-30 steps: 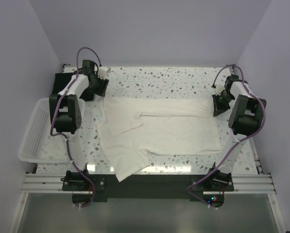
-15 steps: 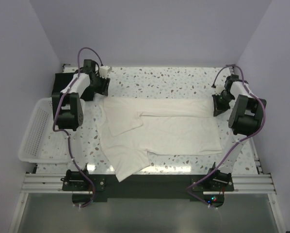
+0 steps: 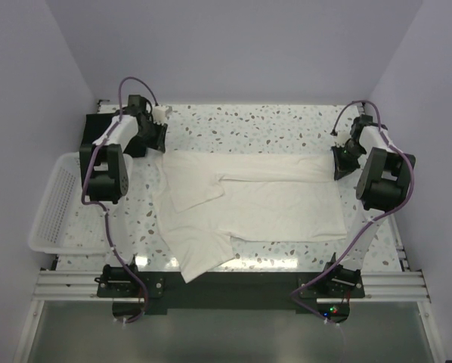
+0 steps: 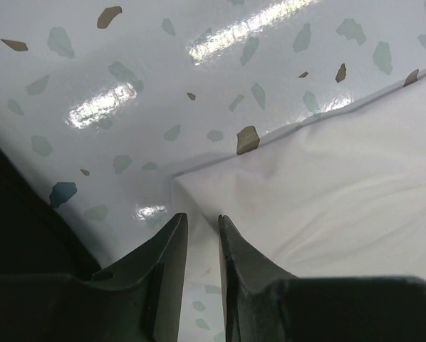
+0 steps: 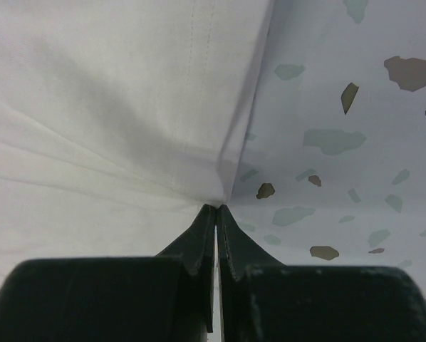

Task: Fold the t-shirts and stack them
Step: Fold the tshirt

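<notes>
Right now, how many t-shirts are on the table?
1: the cream t-shirt lies spread across the table's middle. A dark patch at the far left corner, behind the left arm, may be a second; I cannot tell.

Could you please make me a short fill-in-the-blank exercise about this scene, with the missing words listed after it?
1. The right gripper is ___ on a corner of the cream t-shirt.
2. The white basket stands at the ___ edge of the table.
3. The left gripper, jaws slightly apart, is near another ___ of the shirt.
Missing words: shut, left, corner.
</notes>
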`<action>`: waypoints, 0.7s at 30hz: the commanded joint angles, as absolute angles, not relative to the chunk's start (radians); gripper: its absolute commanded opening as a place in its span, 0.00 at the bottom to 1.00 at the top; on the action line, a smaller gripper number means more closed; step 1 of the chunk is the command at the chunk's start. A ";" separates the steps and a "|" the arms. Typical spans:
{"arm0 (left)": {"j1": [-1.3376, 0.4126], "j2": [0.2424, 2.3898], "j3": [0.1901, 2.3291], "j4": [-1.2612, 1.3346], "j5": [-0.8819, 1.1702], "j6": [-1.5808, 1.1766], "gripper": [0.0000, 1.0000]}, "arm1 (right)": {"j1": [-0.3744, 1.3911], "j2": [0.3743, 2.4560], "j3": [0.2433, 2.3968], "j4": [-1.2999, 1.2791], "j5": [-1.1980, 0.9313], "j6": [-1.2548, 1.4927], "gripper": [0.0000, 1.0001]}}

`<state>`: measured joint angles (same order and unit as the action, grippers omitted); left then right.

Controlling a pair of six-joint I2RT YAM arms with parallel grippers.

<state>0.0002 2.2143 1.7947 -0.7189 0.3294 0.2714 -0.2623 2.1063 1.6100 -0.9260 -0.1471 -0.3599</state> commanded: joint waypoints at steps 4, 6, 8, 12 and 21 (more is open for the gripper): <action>0.025 2.229 1.801 -0.726 0.379 0.250 0.28 | -0.264 2.099 1.631 -0.913 -0.123 -0.365 0.00; 0.028 2.229 1.799 -0.719 0.394 0.252 0.26 | -0.264 2.097 1.628 -0.911 -0.121 -0.365 0.00; 0.032 2.236 1.801 -0.719 0.428 0.245 0.26 | -0.265 2.094 1.626 -0.910 -0.121 -0.365 0.00; 0.034 2.249 1.813 -0.713 0.460 0.215 0.29 | -0.264 2.095 1.628 -0.911 -0.118 -0.367 0.00; 0.038 2.250 1.807 -0.689 0.457 0.189 0.12 | -0.264 2.088 1.626 -0.914 -0.112 -0.365 0.00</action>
